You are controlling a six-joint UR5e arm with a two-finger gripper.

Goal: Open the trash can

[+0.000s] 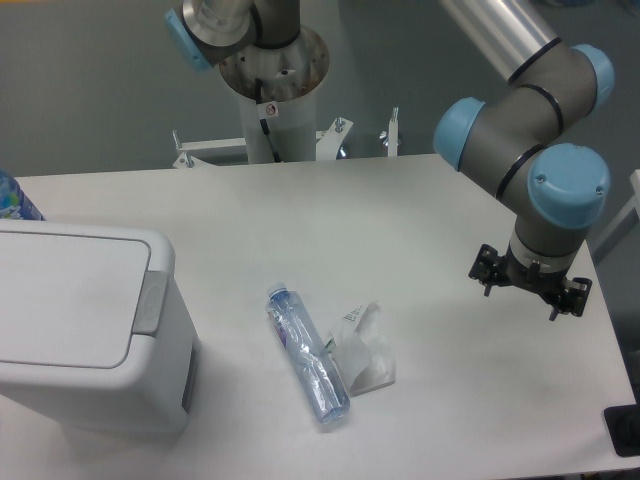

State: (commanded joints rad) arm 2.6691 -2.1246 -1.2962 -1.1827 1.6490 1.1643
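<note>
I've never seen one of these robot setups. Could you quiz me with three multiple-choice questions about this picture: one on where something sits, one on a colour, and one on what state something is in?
1. Where does the trash can stand on the table?
A. at the left edge
B. in the middle
C. at the right edge

2. What colour is the push tab on the trash can's rim?
A. red
B. grey
C. green

3. How is the trash can's lid?
A. taken off and lying on the table
B. standing wide open
C. shut flat

Answers:
1. A: the bin fills the lower left corner, while the gripper hangs far off at the right.
2. B: the tab is a grey strip against the white plastic.
3. C: the lid lies level on the bin, with no gap showing.

The plastic bottle and crumpled wrapper lie on the table beside the bin.
</note>
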